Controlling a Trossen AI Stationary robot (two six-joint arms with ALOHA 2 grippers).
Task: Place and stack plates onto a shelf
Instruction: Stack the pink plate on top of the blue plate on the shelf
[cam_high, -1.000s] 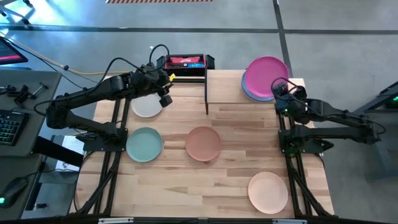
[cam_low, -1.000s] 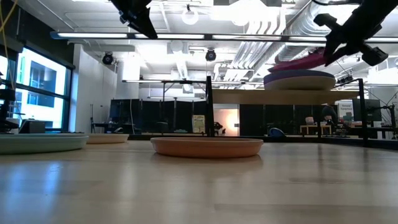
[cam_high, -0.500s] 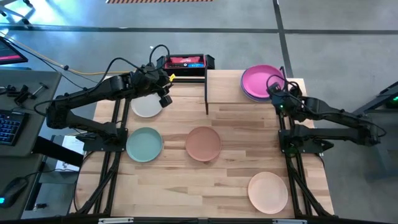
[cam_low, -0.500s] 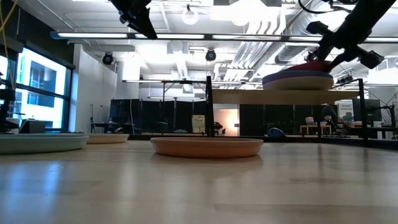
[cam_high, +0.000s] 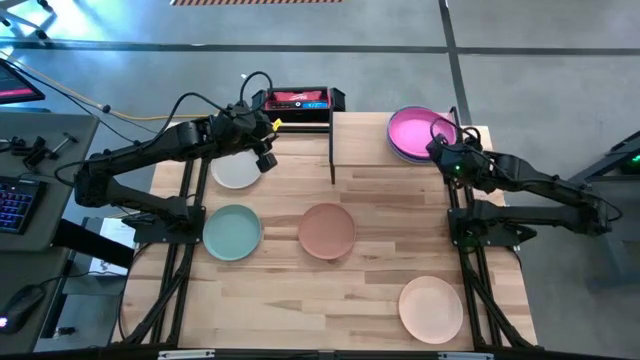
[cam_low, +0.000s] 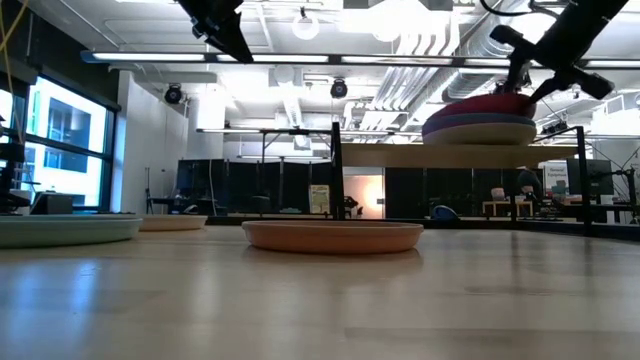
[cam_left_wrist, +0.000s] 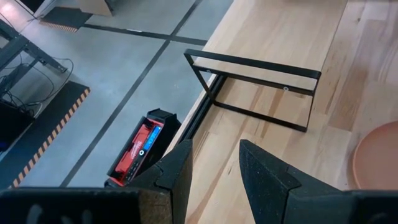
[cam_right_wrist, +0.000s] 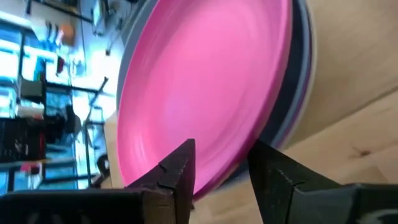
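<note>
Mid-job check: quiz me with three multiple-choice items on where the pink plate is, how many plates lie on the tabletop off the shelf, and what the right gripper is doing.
1. The pink plate sits:
A. on top of the stack on the shelf
B. on the tabletop beside the mint plate
C. alone on the floor

2. Plates lying on the tabletop, off the shelf:
A. two
B. four
C. six

3. The right gripper is:
A. shut on the pink plate
B. open at the pink plate's rim
C. parked far from the shelf

Answers:
1 A, the high view shows it topmost on the stack.
2 B: white, mint, terracotta, peach.
3 B, the right wrist view shows the fingers parted.
</note>
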